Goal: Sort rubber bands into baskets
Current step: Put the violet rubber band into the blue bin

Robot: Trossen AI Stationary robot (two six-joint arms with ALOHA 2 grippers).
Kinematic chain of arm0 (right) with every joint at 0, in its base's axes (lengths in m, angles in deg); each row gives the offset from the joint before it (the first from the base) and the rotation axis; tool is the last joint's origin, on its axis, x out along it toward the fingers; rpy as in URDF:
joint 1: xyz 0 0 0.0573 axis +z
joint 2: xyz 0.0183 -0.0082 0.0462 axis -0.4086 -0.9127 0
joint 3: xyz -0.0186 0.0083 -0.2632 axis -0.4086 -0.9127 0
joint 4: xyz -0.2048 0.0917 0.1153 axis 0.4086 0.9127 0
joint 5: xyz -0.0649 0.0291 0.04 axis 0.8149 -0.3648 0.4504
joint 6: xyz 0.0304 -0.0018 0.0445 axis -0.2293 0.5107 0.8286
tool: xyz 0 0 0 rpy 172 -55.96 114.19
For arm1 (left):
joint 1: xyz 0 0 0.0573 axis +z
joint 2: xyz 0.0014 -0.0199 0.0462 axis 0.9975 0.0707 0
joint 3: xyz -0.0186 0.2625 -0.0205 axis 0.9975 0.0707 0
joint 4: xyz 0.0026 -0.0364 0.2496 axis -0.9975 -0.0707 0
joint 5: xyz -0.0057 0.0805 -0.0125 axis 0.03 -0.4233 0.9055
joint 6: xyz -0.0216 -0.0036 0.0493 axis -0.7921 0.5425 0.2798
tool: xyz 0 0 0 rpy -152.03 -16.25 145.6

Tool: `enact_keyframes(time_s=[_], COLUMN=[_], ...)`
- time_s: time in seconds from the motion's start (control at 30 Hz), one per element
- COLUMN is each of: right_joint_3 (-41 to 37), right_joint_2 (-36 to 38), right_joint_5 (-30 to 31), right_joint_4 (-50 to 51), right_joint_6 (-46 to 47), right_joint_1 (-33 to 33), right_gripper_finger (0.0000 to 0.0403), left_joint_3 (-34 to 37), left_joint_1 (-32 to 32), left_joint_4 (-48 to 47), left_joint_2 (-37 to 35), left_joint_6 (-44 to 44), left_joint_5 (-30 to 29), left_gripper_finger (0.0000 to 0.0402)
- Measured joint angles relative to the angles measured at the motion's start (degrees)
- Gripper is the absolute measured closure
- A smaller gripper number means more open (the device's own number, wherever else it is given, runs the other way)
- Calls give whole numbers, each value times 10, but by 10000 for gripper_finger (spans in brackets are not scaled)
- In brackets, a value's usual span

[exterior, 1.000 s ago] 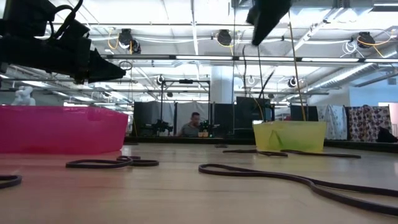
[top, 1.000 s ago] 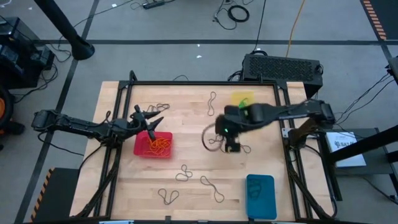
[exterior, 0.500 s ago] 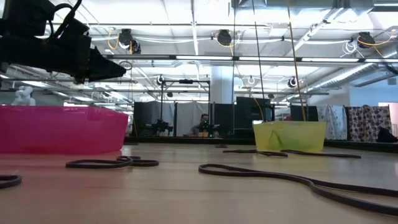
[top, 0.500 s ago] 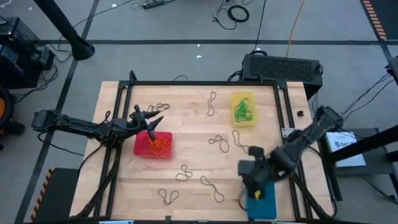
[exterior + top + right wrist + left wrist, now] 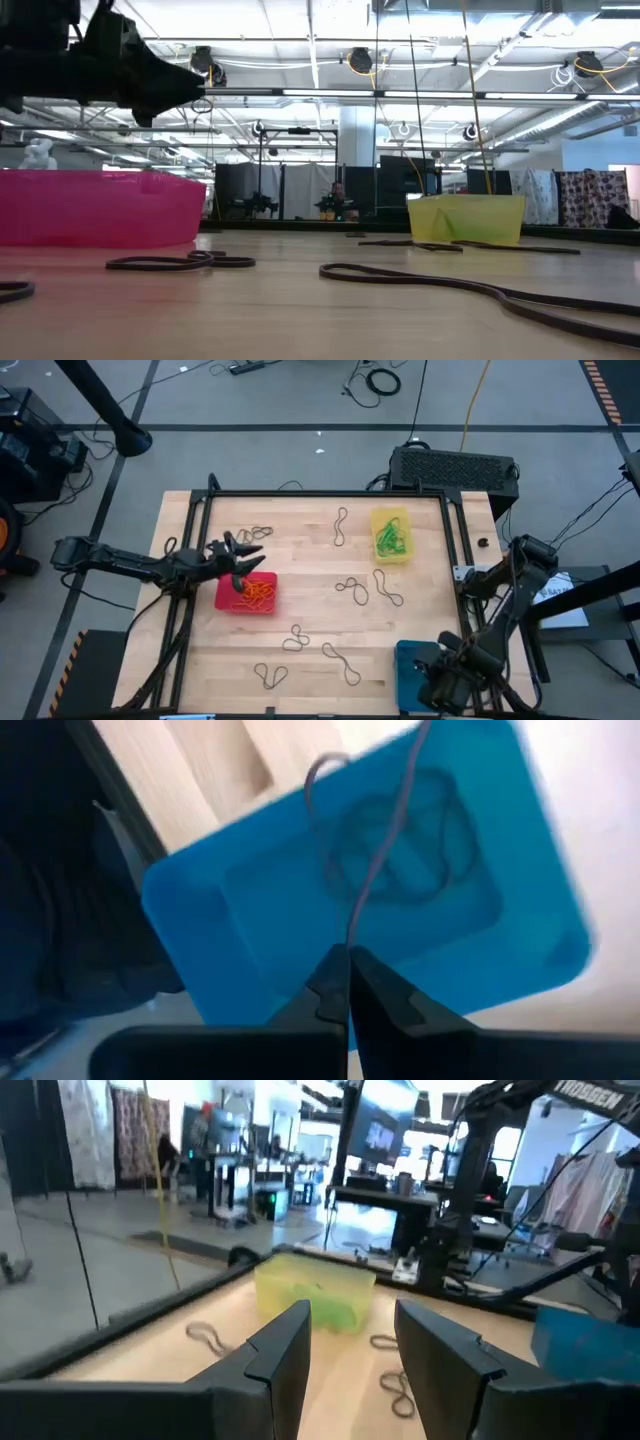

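Note:
My right gripper [image 5: 347, 982] is shut on a thin dark rubber band [image 5: 385, 840] over the blue basket [image 5: 250, 910], which holds other dark bands [image 5: 395, 870]. In the high view this gripper [image 5: 440, 680] is at the near right corner, partly covering the blue basket [image 5: 410, 657]. My left gripper [image 5: 247, 552] is open and empty above the far edge of the red basket [image 5: 228, 600], which holds orange bands [image 5: 256, 591]. The yellow basket [image 5: 390, 550] holds green bands [image 5: 389, 537]. My right gripper pinches the dark band's near end [image 5: 349, 942] between its two fingertips, coming from above. The band hangs from the tips as a slack strand, its looped far end [image 5: 322, 768] over the blue basket. Whether that end touches the basket, I cannot tell.
Loose dark bands lie on the wood: near the far left [image 5: 255, 535], by the yellow basket [image 5: 340, 525], at the centre [image 5: 352, 588] [image 5: 388, 592], and toward the near edge [image 5: 295, 640] [image 5: 340, 660] [image 5: 270, 675]. A black frame edges the table.
My right gripper has gone from the table's centre toward the near right corner, carrying the dark band, and now stands over the blue basket. My left gripper has risen a little over the red basket.

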Motion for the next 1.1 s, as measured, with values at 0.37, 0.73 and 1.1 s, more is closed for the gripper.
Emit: enact_keyframes(time_s=[0.37,0.73,1.1], right_joint_3=[-50,-49,-49], right_joint_2=[0,0,0], right_joint_5=[-86,48,10], right_joint_4=[-69,-102,-70], right_joint_6=[228,189,106], right_joint_1=[69,59,0], right_gripper_finger=[402,403,403], left_joint_3=[0,0,0], left_joint_1=[0,-34,-84], left_joint_4=[-14,98,96], left_joint_2=[109,154,154], left_joint_6=[-132,-98,-96], left_joint_5=[-3,-4,0], left_gripper_finger=[247,247,247])
